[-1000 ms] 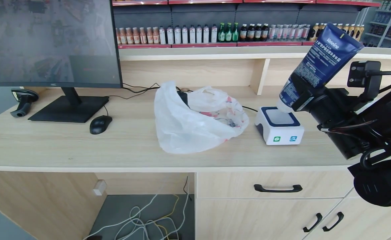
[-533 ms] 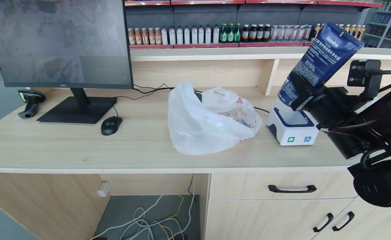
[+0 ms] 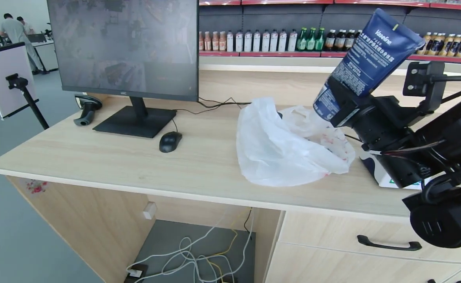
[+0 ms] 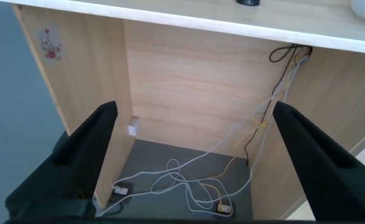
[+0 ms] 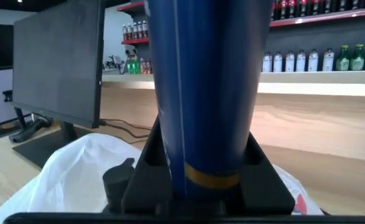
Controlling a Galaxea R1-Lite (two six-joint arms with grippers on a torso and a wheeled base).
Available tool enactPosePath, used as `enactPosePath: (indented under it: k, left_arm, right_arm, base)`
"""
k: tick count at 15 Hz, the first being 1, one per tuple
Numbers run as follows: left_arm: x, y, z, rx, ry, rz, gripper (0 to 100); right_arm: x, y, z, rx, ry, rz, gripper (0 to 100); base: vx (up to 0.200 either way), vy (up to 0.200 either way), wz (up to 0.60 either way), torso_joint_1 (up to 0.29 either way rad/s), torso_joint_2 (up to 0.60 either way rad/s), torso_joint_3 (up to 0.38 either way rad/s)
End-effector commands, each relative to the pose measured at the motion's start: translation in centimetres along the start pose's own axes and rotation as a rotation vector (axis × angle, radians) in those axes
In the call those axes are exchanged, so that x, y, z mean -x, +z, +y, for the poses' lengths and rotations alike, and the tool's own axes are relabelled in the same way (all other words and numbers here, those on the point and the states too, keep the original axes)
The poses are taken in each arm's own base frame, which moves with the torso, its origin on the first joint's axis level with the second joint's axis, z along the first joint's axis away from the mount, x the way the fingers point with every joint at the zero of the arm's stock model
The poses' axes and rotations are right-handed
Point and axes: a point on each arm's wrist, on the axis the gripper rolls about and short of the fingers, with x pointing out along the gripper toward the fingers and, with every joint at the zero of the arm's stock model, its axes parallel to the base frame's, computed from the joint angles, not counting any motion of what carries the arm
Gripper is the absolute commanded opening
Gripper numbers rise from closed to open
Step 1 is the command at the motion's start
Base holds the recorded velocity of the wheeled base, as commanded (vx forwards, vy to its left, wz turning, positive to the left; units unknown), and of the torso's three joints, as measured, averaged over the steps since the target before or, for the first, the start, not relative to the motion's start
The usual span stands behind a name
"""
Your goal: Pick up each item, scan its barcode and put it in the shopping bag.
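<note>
Bare wood along the front edge of the pale wooden counter [image 3: 136, 167], from the left corner to the crumpled white plastic shopping bag [image 3: 277, 157]. Back left blocked: black monitor [image 3: 128, 51] on its stand, black mouse [image 3: 170, 141], black handheld scanner [image 3: 86, 112]. Over the bag's right side, right gripper [image 3: 341, 105] clamping a dark blue squeeze tube [image 3: 368, 55]; white box scanner [image 3: 375, 173] just beside the bag.

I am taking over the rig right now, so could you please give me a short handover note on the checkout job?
Right gripper: shut on the blue tube, held tilted with its crimped end up, over the bag.
Left gripper: open and empty, low in front of the counter.
The bag lies open on the counter, with the scanner beside it on the robot's right.
Done: the tube is picked up. Whether it has been scanned cannot be told.
Left: scan the tube if needed, then lower it into the bag and let go.
</note>
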Motion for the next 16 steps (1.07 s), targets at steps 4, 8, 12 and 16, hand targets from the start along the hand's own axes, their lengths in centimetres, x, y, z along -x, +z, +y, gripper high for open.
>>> enactPosePath:
  k: [4, 8, 12, 16]
  left_arm:
    - [0.0, 0.0, 0.0, 0.0, -0.001, -0.003, 100]
    - [0.0, 0.0, 0.0, -0.001, -0.001, -0.001, 100]
    - [0.0, 0.0, 0.0, -0.001, -0.001, -0.001, 100]
    - [0.0, 0.0, 0.0, -0.001, -0.001, -0.001, 100]
  right_arm:
    - [-0.8, 0.6, 3.8, -0.057, 0.102, -0.042, 0]
    - [-1.6, -0.2, 6.4, -0.088, 0.165, -0.048, 0]
    - [-1.2, -0.5, 9.9, -0.128, 0.251, -0.042, 0]
    - [-0.9, -0.5, 10.4, -0.138, 0.266, -0.037, 0]
  base:
    - [0.0, 0.0, 0.0, 0.0, 0.0, 0.0]
    - [0.0, 0.0, 0.0, 0.0, 0.0, 0.0]
    - [0.0, 0.0, 0.0, 0.0, 0.0, 0.0]
    - [0.0, 0.0, 0.0, 0.0, 0.0, 0.0]
